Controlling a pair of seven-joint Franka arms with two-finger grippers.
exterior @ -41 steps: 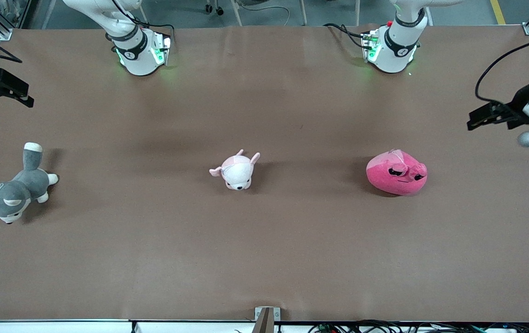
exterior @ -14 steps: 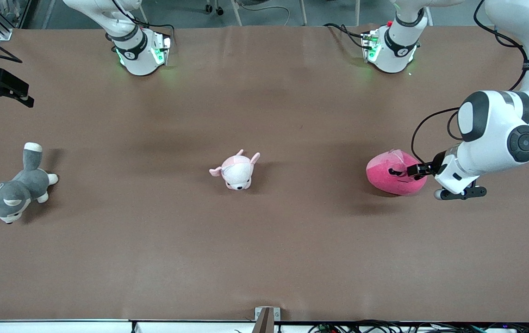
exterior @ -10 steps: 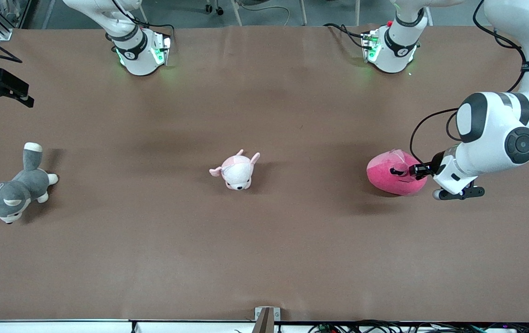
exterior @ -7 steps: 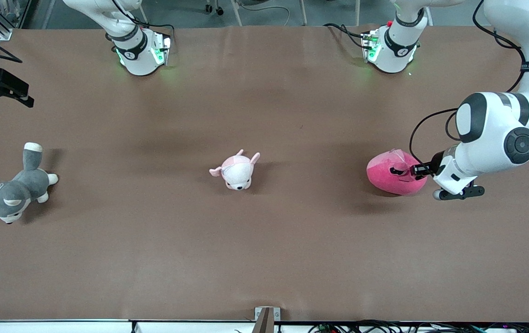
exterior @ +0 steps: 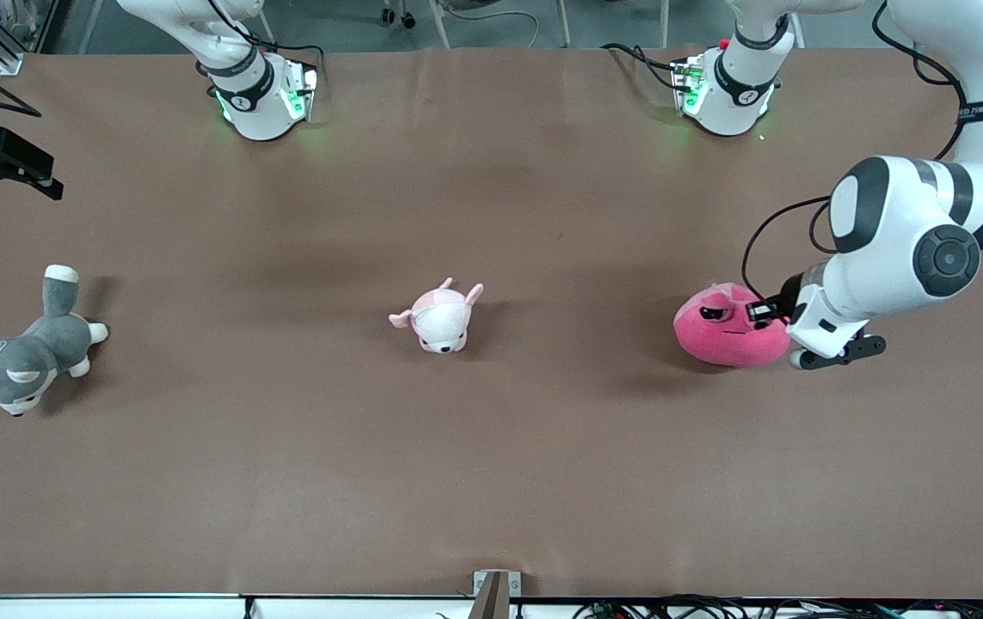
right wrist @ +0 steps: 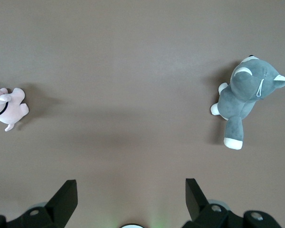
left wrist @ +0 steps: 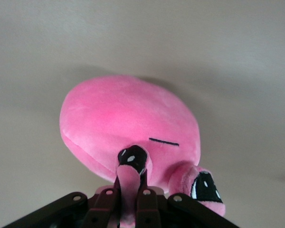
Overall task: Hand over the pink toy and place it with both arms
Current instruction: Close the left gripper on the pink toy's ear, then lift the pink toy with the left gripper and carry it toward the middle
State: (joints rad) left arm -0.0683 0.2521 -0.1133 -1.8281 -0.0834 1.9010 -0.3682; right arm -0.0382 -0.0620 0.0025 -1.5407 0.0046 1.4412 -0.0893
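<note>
My left end effector (exterior: pixel 760 311) is down at the pink toy (exterior: pixel 728 331), its fingers (left wrist: pixel 147 203) pressed together on a fold of plush at the toy's face — in my left wrist view one black eye sits right at the fingertips, with the thin mouth line just past it. Whether the toy rests on the worktop (exterior: pixel 491 447) or hangs a little above it, I cannot tell. It is toward my left arm's end of the worktop, about midway between the edge where my bases stand and the edge nearest the front camera. My left arm reaches it in a wide bend from that end, its elbow over the worktop's end edge.

My right end effector (exterior: pixel 1 163) waits in the air at the other end of the worktop, near the corner on my bases' side, its fingers (right wrist: pixel 64 199) spread wide with nothing between them. Below it, in my right wrist view, lies the grey-and-white dog plush (right wrist: pixel 244 95) on its side, close to that end edge, and the small pale pink plush (right wrist: pixel 4 107) shows at the rim of the view.

That pale plush sits near the middle of the worktop — well apart from the pink toy and from the dog alike, all three in a rough row along the worktop's length.
</note>
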